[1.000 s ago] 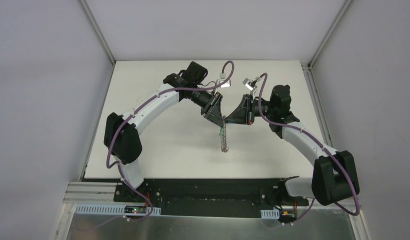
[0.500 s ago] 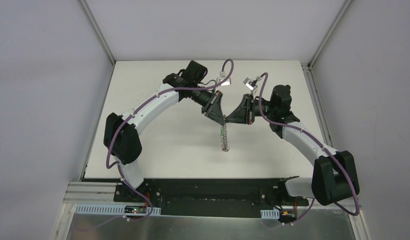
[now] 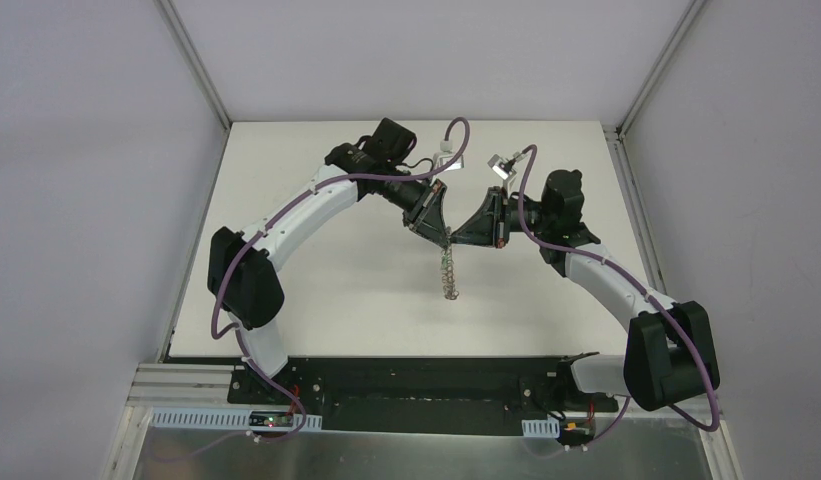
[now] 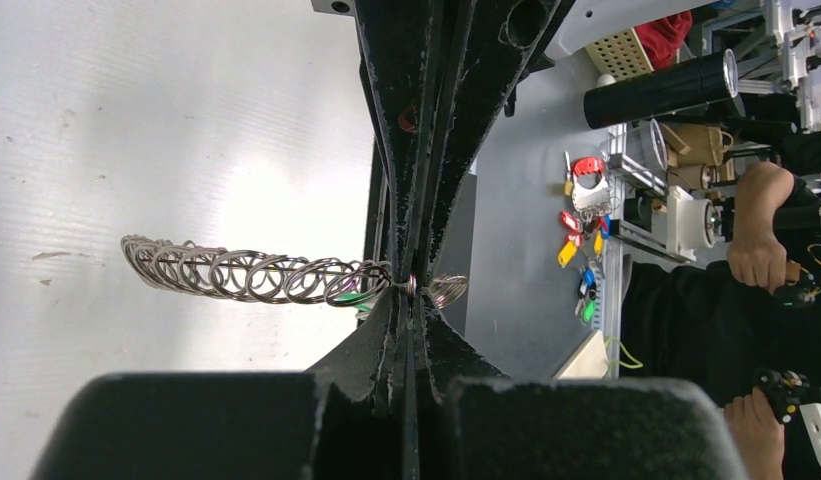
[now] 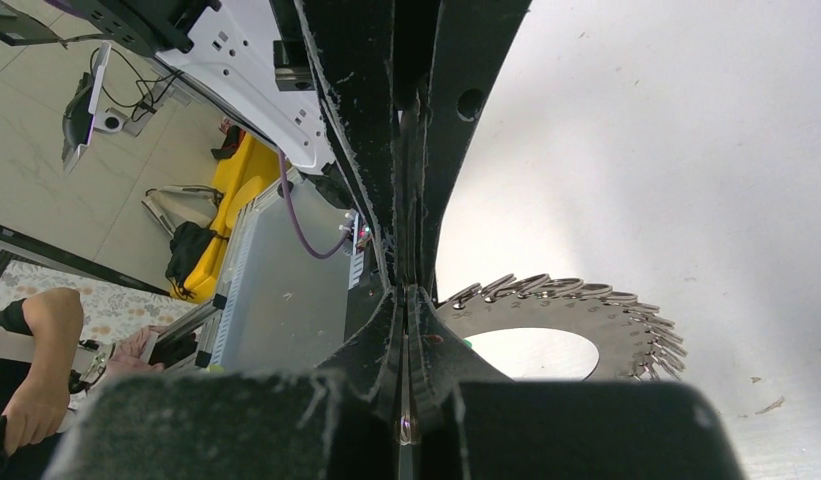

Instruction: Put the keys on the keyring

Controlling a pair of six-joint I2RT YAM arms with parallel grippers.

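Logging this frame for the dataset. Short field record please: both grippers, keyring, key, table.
left gripper: shut, fingertips at the keyring's rim; what it pinches cannot be told
right gripper: shut on the keyring's rim, tip to tip with the left gripper
keyring: hangs from the fingertips, appears lifted off the table; wire loops fringe its outer edge
green-headed key: only a green glimpse among the loops, beside the left fingertips
table: white

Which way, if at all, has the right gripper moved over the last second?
No. Over the middle of the table, the right gripper sits where it was, shut on the keyring.
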